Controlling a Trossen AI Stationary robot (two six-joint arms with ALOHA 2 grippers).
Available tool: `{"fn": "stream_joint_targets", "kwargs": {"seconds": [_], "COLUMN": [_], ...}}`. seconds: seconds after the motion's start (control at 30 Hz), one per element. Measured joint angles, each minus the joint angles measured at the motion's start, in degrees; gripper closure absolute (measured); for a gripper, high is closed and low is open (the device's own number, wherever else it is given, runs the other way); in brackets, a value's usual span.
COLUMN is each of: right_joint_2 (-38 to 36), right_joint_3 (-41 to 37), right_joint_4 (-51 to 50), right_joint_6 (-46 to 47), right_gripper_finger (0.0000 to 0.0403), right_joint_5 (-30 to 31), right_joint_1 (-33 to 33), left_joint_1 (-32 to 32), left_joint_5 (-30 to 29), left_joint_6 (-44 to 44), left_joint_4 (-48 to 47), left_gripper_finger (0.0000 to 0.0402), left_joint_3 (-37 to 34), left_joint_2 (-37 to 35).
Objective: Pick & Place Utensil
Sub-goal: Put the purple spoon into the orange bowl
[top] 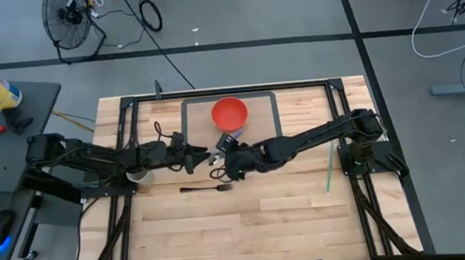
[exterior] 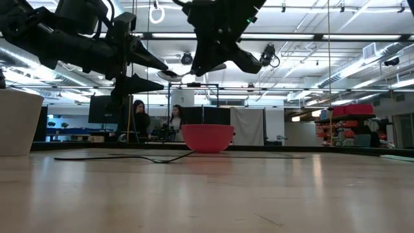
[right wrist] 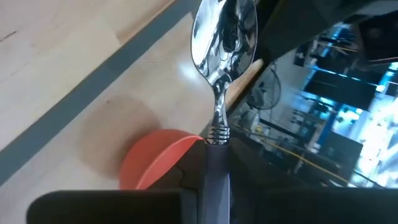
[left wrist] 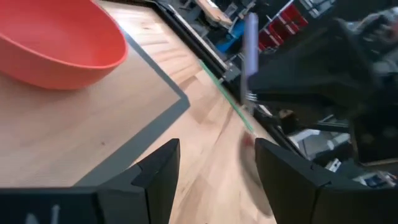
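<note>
A spoon with a shiny metal bowl (right wrist: 222,31) and a dark handle is held by my right gripper (top: 228,158), above the table's middle. It shows in the low view as a silver tip (exterior: 169,75). My left gripper (top: 204,159) is open and faces it from the left. Its two fingers (left wrist: 158,168) stand apart around the spoon's bowl end, and I cannot tell whether they touch. A black fork (top: 206,188) lies flat on the table just near of both grippers. A red bowl (top: 229,112) stands on a grey-framed mat. My right gripper is shut on the spoon's dark handle (right wrist: 216,171), below the ribbed neck. The spoon sticks out forward past the fingers, bowl end toward the left gripper. It is lifted clear of the table (exterior: 169,75). The gripper's body hides the place of contact.
A white cup (top: 139,175) stands under the left arm. A green straw (top: 329,168) lies near the right arm's base. The near half of the wooden table (top: 249,228) is bare. People sit in the room beyond the table (exterior: 139,113).
</note>
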Motion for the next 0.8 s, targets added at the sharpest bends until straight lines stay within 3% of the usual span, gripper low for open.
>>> {"fn": "stream_joint_targets", "kwargs": {"seconds": [0.57,0.8], "right_joint_2": [0.80,0.80], "right_joint_3": [0.00,0.00], "right_joint_4": [3.99,8.01], "right_joint_6": [-0.93,-2.84], "right_gripper_finger": [0.0350,0.0350], "right_joint_5": [0.97,0.88], "right_joint_1": [-1.65,-1.70], "left_joint_1": [-0.48,-0.54], "left_joint_5": [-2.62,-2.60], "left_joint_6": [4.58,5.86], "left_joint_4": [9.98,9.90], "left_gripper_finger": [0.0191,0.0254], "left_joint_3": [0.00,0.06], "left_joint_2": [6.47,6.49]}}
